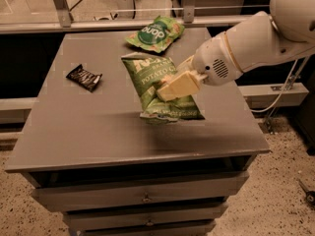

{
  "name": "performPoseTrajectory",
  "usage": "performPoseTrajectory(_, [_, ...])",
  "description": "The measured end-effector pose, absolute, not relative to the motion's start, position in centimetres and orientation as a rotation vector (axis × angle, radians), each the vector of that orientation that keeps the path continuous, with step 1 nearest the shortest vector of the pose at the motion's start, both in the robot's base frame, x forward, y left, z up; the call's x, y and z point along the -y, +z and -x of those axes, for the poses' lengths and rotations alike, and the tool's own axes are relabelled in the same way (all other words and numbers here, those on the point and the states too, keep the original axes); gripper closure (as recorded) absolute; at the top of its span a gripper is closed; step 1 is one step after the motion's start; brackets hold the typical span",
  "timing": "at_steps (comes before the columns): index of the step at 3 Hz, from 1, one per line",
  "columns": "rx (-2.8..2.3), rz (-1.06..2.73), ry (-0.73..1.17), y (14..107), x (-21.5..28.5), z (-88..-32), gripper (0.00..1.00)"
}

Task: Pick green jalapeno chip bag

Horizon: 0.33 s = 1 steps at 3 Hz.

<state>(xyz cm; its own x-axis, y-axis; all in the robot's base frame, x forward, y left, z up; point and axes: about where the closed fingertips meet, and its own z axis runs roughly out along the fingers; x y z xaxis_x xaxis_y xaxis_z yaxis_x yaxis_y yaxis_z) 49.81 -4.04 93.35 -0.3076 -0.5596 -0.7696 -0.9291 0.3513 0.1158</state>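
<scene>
- The gripper (167, 90) hung over the middle of the worktop (98, 136), its fingers (181, 84) clamped on the green jalapeno chip bag (152, 77), which hung clear of the surface.
- The arm (246, 43) barred the right side.
- A second green bag (155, 33) lay by the back edge, and a dark wrapper (83, 77) lay at the left.
- The front strip lay open.
- A rail (39, 27) ran behind the back edge.

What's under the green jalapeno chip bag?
Only bare grey tabletop and the bag's shadow show beneath the green jalapeno chip bag, which the gripper clamps across its middle. The table patch behind the bag is hidden.
</scene>
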Motion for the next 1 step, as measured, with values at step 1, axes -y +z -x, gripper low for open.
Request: performPoseTrajectory(1, [-1.987,1.294,0.75,93.29,4.05,-49.8,1.0])
